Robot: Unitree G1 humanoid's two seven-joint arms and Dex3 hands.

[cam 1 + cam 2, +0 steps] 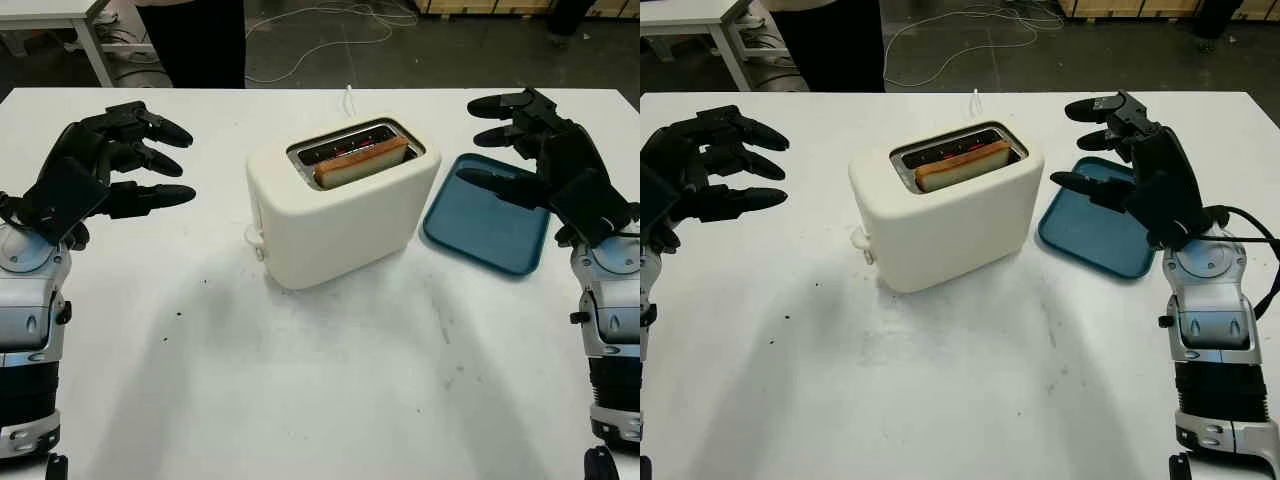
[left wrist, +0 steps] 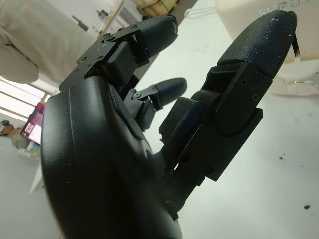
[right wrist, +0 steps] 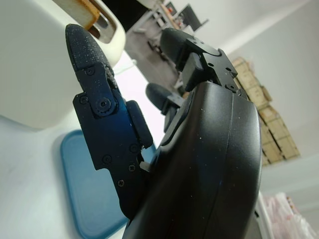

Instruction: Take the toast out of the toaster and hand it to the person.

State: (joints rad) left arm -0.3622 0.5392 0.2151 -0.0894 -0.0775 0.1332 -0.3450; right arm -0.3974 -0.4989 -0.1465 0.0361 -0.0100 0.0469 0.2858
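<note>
One slice of toast is what everything hinges on here, and it's sitting in the near slot of the cream toaster, poking up a bit above the rim. From our head camera the toaster sits mid-surface and is turned a little, so the slice's long axis runs roughly from 8 o'clock to 2 o'clock across the white surface.

Our right hand hovers at about 3 o'clock from the toaster, above the far edge of the blue tray, open and holding nothing, fingers pointing in toward the toaster. From that hand the toast lies at 9 o'clock, a touch nearer to us. Our left hand is at 9 o'clock from the toaster, also open and empty, fingers aimed the same way inward; for it the toast is off at 3 o'clock.

Which is nearer? We'd call it close, but the right hand looks a little closer to the raised end of the slice, while the left has more bare surface between it and the toaster wall. Both hands are held up off the surface with palms turned inward, near the height of the toaster top or a bit above it.

Someone in dark clothing stands past the far edge of the surface at about 11 o'clock, so the handover would probably go that way. Our guess: whichever hand goes in needs to come over the slot and pinch across the slice's thin faces, not along its length.
</note>
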